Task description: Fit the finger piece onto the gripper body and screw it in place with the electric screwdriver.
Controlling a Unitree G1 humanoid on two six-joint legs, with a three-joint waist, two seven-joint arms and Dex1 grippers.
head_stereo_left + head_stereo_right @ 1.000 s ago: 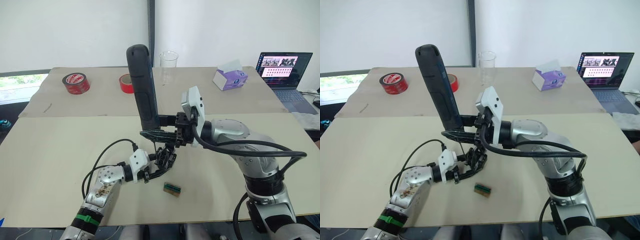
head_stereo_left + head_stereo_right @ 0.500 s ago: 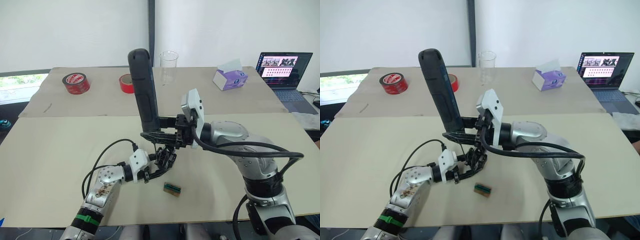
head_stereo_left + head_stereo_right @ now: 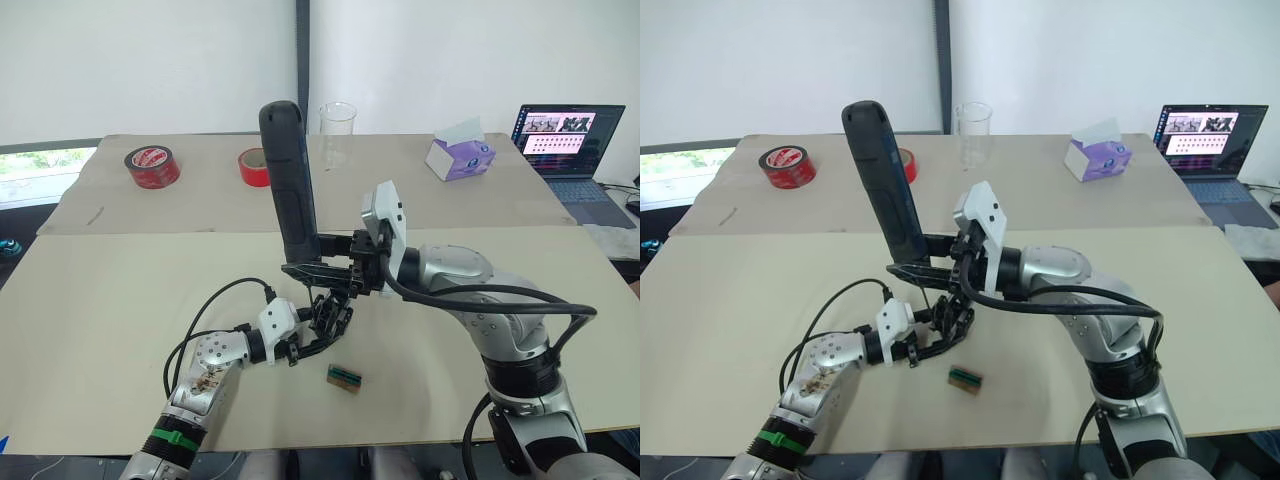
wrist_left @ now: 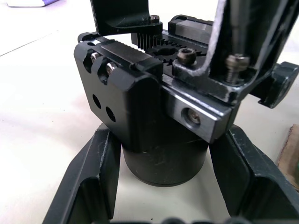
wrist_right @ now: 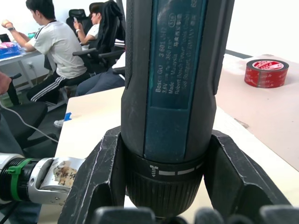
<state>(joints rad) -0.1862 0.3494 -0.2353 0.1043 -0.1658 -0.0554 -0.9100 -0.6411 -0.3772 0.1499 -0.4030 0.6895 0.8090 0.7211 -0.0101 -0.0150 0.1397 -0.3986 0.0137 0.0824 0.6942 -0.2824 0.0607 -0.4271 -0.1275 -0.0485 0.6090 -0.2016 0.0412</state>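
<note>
A: Fingers first. Left gripper (image 3: 322,330): its two black fingers (image 4: 84,182) pinch the round base of the small black blocky gripper body (image 4: 154,116), one each side, body upright on the beige table (image 3: 110,330).

B: Right gripper (image 3: 930,255)?

A: Clamped round the lower barrel of the long thick black electric screwdriver (image 3: 288,180), fingers (image 5: 98,172) touching both sides. Screwdriver near vertical, rounded end up, tilted slightly away from the robot, bit end down right over the gripper body.

B: Arm poses?

A: Left forearm low, along the table, reaching fwd and to the right. Right arm comes in from the right, elbow bent, wrist roughly level, above the left gripper.

B: Finger piece?

A: Can't tell it apart from the body's other black parts.

B: Room around?

A: Small green-and-brown block (image 3: 344,378) just beside the left gripper, not touching. Front table edge near it. Two red tape rolls (image 3: 152,166), clear cup (image 3: 338,130), purple tissue box (image 3: 459,152) well apart at the back. Laptop (image 3: 565,135) far right.
</note>
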